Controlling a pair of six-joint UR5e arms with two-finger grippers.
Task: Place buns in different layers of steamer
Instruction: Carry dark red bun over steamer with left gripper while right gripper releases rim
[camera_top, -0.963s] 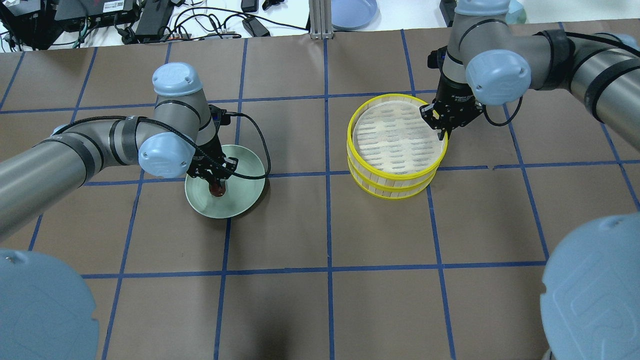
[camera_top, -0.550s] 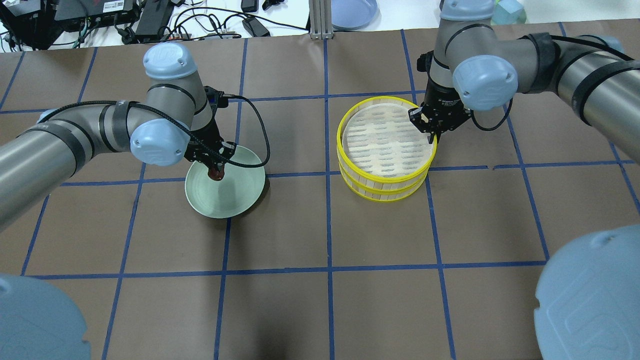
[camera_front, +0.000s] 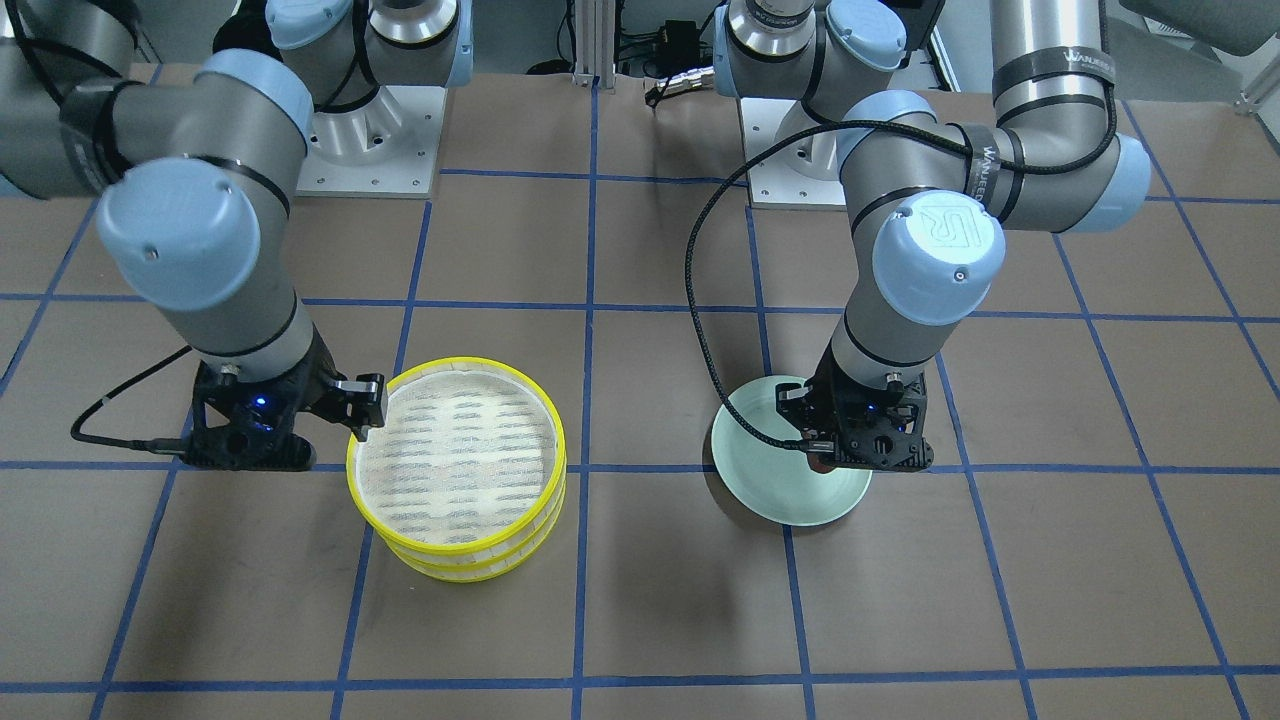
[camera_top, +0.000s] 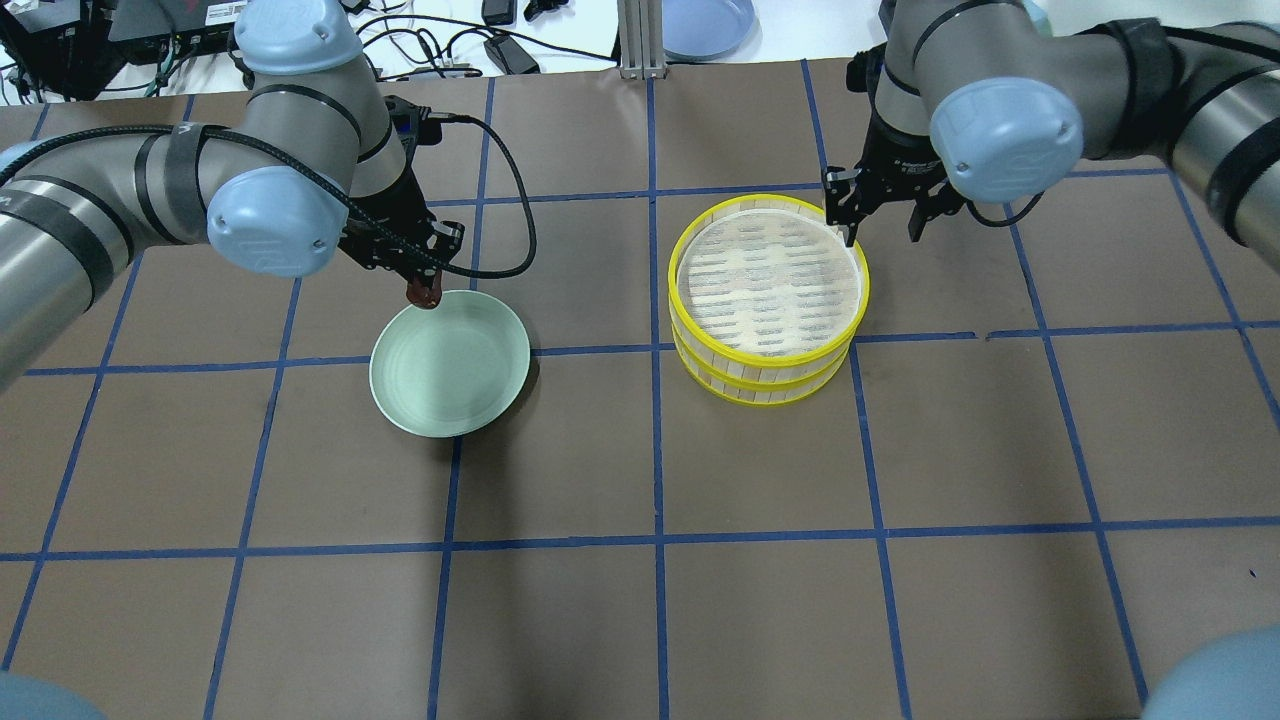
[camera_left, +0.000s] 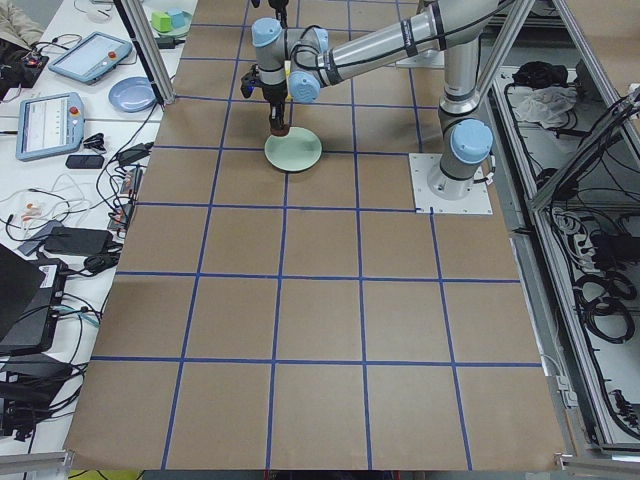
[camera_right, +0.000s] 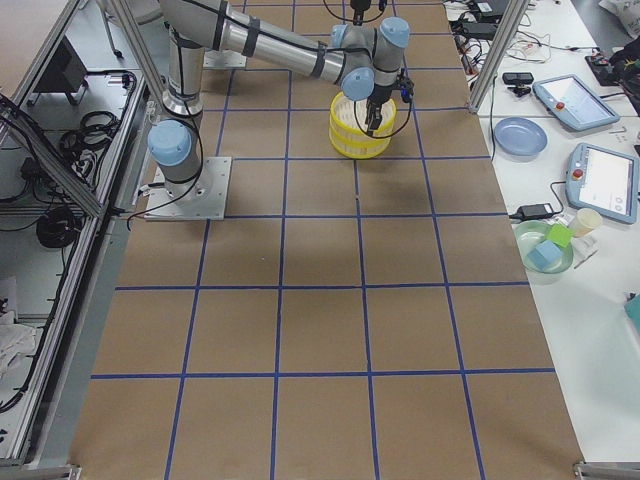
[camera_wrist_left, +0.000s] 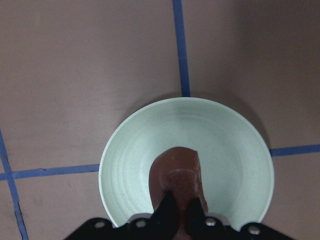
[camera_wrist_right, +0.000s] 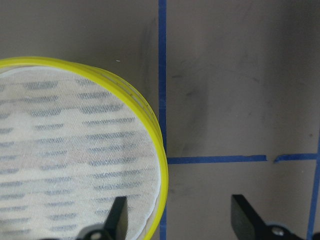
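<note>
My left gripper (camera_top: 425, 285) is shut on the dark reddish-brown bun (camera_top: 424, 293) and holds it in the air above the far left edge of the pale green plate (camera_top: 450, 385). The left wrist view shows the bun (camera_wrist_left: 177, 172) between the fingers over the bare plate (camera_wrist_left: 135, 150). The steamer (camera_top: 765, 285) stands as a two-tier stack with an empty top mesh. My right gripper (camera_top: 880, 225) is open at its far right rim, one finger (camera_wrist_right: 117, 215) over the mesh, the other outside. The cream bun is out of view.
The brown mat with blue grid lines covers the table. A blue plate (camera_top: 705, 25) and cables lie beyond the far edge. The left arm's black cable (camera_top: 515, 235) loops between plate and steamer. The steamer also shows in the front view (camera_front: 455, 465).
My left gripper lifted the brown bun off the plate and moved toward its far edge. My right gripper shifted the steamer slightly left, then let go of its rim and opened.
</note>
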